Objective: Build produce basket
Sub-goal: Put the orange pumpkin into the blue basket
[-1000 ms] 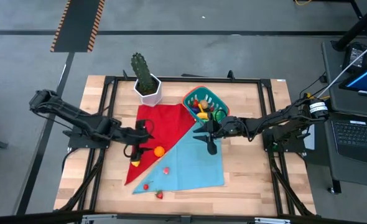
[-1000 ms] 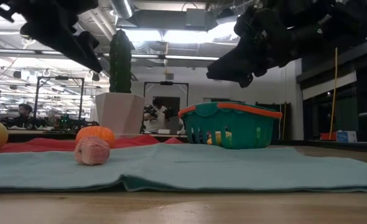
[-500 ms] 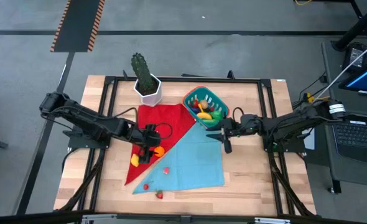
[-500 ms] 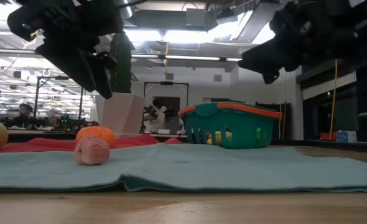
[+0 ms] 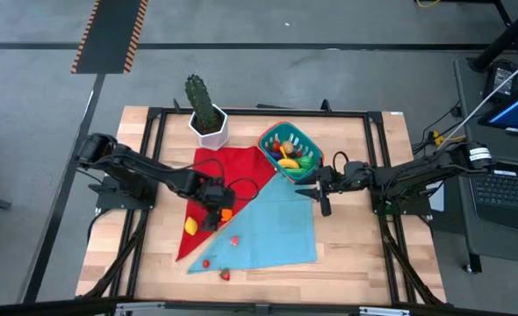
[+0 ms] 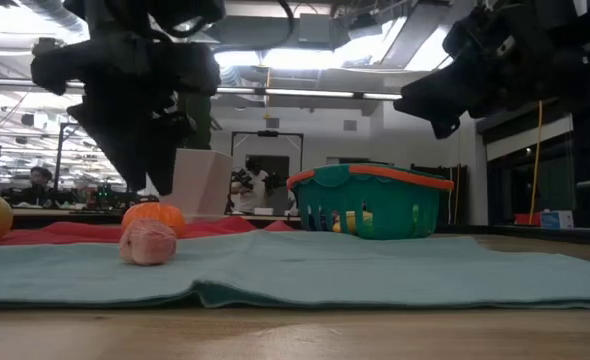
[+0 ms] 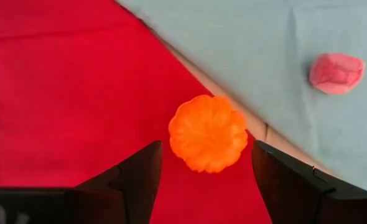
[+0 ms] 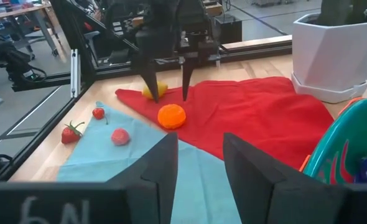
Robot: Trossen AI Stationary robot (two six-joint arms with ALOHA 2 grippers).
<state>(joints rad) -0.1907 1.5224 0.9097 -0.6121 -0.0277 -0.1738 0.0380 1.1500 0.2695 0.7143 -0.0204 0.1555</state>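
Table [image 5: 364, 254]: your wooden top, with a red cloth [image 5: 233, 171] and a teal cloth [image 5: 276, 228] overlapping across the middle.
Cactus pot [image 5: 208, 123]: white hexagonal one at the far edge, just off the red cloth's corner.
Basket [image 5: 288, 149]: teal with the orange-red rim, sitting at the far side where the two cloths meet. You've got yellow and green produce in it already.
Left gripper [image 5: 217, 212]: poised right over the orange [image 7: 208, 132], fingers spread wide with the fruit between them, not touching it yet.
Right gripper [image 5: 322, 198]: hanging above the teal cloth just beside the basket, fingers apart, nothing in them.
Loose produce: orange on the red cloth near the seam, lemon [image 5: 190, 226] on the red cloth's edge, pink piece [image 7: 336, 73] on the teal cloth, strawberries [image 8: 84, 124] near the front edge.
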